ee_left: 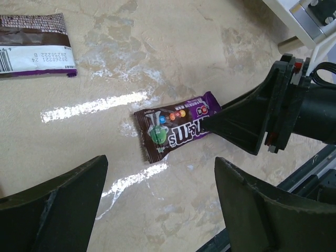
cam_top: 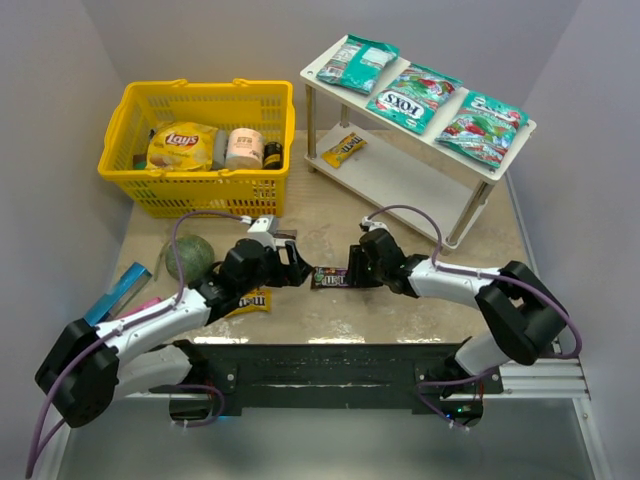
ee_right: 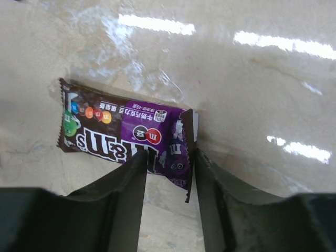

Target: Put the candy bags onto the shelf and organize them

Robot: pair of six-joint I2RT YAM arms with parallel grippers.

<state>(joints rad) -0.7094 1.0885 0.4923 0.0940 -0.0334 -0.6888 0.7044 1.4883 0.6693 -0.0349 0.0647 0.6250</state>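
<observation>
Purple-and-brown M&M's packet (ee_left: 176, 128): flat on the desk (cam_top: 330, 215), print up, in the middle of the near side, between the two arms and well apart from the shelf (cam_top: 400, 178). Straddled at its purple end by the right end effector (ee_right: 168, 157), fingers part-way apart with tips low against the wrapper, likely set so as to pinch a thin, slippery edge off the smooth surface; no firm clamp to be seen. Faced from the left by the left end effector (cam_top: 297, 264), spread wide, holding nothing, poised just off the brown end, perhaps to stop the packet sliding, perhaps only standing by. Further out, far right: three teal-green bags (cam_top: 413, 97) lined side by side along the top board, faces up, and one yellow packet (cam_top: 343, 149) on the lower board at its left end, so plenty of bare board for the small ones. Another yellow packet (cam_top: 250, 299) half hidden under the left forearm, near left, not yet shelved. Far left, yellow basket (cam_top: 200, 195) with a chip bag (cam_top: 182, 147) inside, no part of this job.
</observation>
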